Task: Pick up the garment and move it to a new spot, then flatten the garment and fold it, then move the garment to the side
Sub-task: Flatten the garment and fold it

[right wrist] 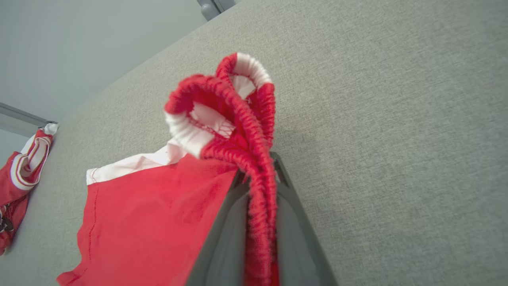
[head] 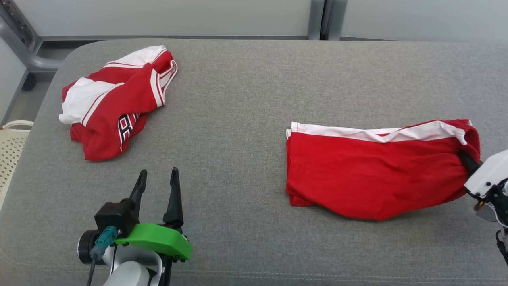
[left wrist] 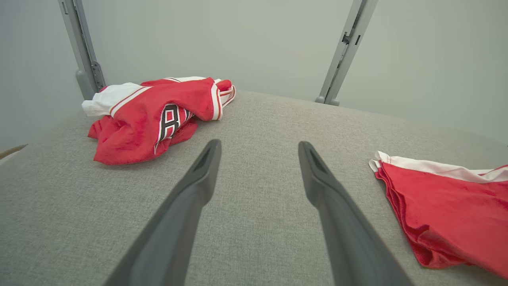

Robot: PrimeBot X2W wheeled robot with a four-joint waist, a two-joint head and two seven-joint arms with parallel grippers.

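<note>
Folded red shorts with a white side stripe lie on the right half of the grey cushion; they also show as the red shorts at the right of the left wrist view. My right gripper is shut on their elastic waistband at the right end, and the band bunches up between the fingers. My left gripper stands open over bare cushion at the lower left, its fingers apart with nothing between them.
A crumpled red and white jersey with a black number lies at the back left, also seen as the jersey in the left wrist view. A pale basket stands off the left edge. Grey frame posts rise behind.
</note>
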